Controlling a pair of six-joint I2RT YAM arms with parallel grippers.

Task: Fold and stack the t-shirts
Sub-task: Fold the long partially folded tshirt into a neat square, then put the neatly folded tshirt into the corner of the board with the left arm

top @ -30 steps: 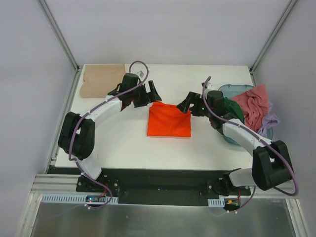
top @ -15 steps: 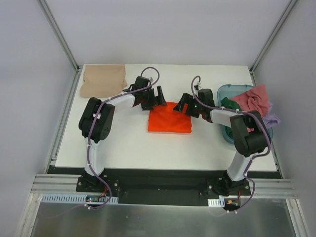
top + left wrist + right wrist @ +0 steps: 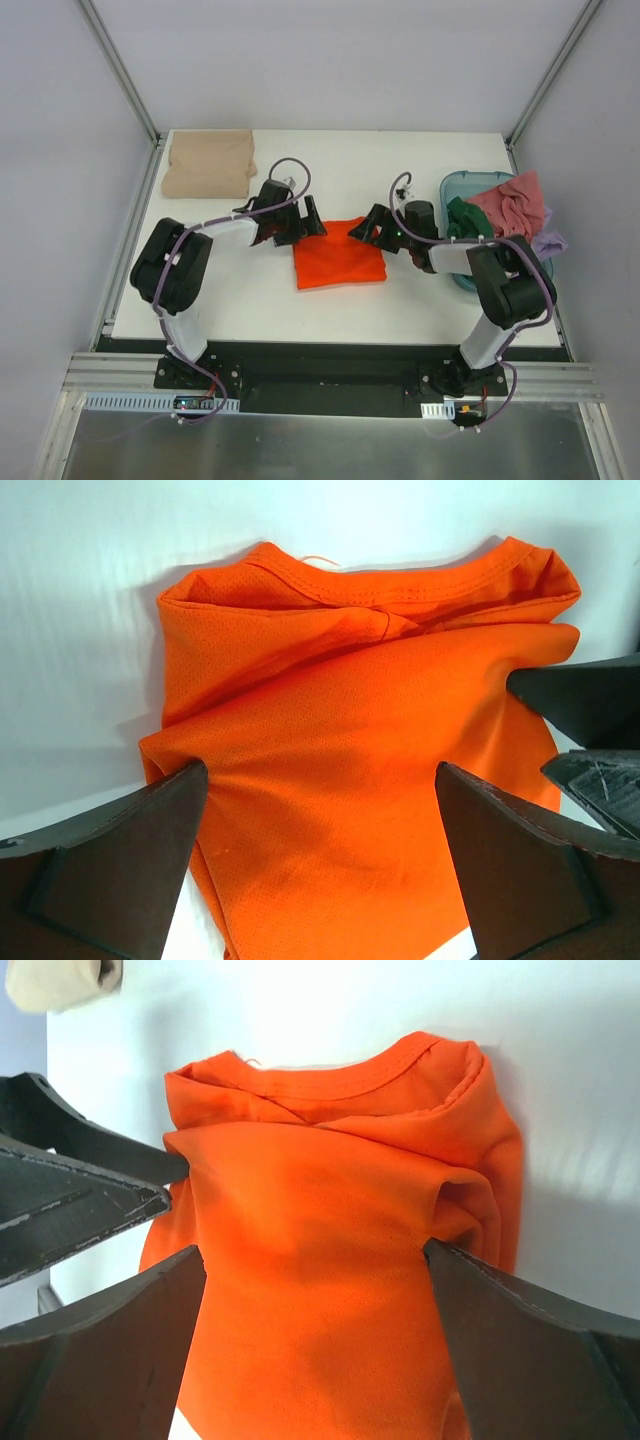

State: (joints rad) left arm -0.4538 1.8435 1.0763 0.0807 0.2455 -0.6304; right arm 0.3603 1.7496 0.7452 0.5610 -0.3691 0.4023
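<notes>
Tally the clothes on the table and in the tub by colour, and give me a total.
orange shirt: 1
beige shirt: 1
pink garment: 1
green garment: 1
lilac garment: 1
Total: 5

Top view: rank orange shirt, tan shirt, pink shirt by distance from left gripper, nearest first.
1. Orange shirt, centre of the table, right beside the left gripper.
2. Tan shirt, back-left corner.
3. Pink shirt, far right.

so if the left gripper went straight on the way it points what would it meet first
The orange t-shirt, right ahead of the open left gripper; whether it touches the cloth is unclear.
</notes>
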